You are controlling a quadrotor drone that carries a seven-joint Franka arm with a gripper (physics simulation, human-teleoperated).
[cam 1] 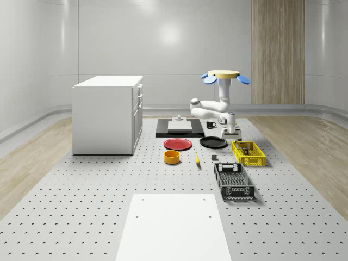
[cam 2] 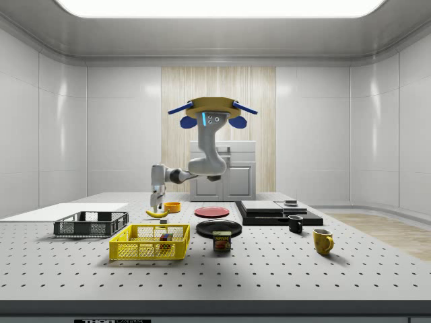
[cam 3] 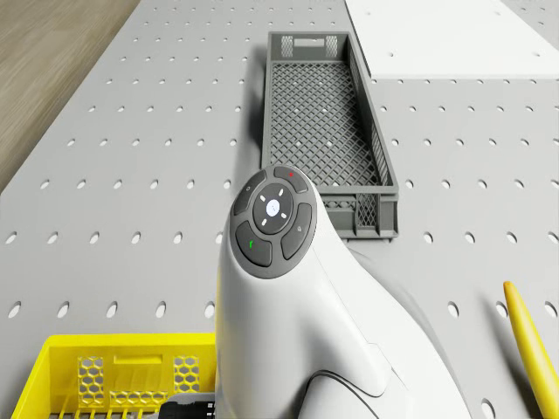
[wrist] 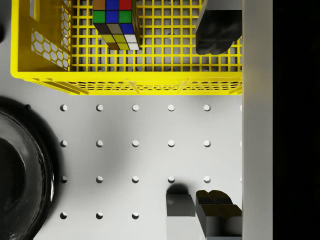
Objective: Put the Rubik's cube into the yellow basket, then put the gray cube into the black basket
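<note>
Whole-scene view: drone [cam 1: 224, 76] hovers above the table [cam 1: 81, 206], just behind the yellow basket [cam 1: 248, 154]; arm bends down, gripper [cam 1: 233, 132] hangs by the yellow basket's edge. Gray cube [cam 1: 214, 157] sits on the table beside the yellow basket, on the side toward the banana [cam 1: 197, 159]. Black basket [cam 1: 234, 181] lies near the yellow basket, closer to the camera. Side view: drone [cam 2: 212, 112] is airborne behind the yellow basket [cam 2: 149, 243], gripper [cam 2: 157, 202] points down by its edge, not touching; Rubik's cube [cam 2: 165, 237] is inside the yellow basket. Drone view: arm [cam 3: 297, 305] reaches down by the yellow basket [cam 3: 113, 371], black basket [cam 3: 327, 113] beyond it. Wrist view: Rubik's cube [wrist: 116, 22] rests on the yellow basket's [wrist: 125, 82] mesh floor. Gripper [wrist: 216, 121] is spread wide, gripping nothing; one finger is over the yellow basket's edge, the other outside it, just beside the gray cube [wrist: 180, 205]. Black plate [wrist: 20, 170] is near the yellow basket.
</note>
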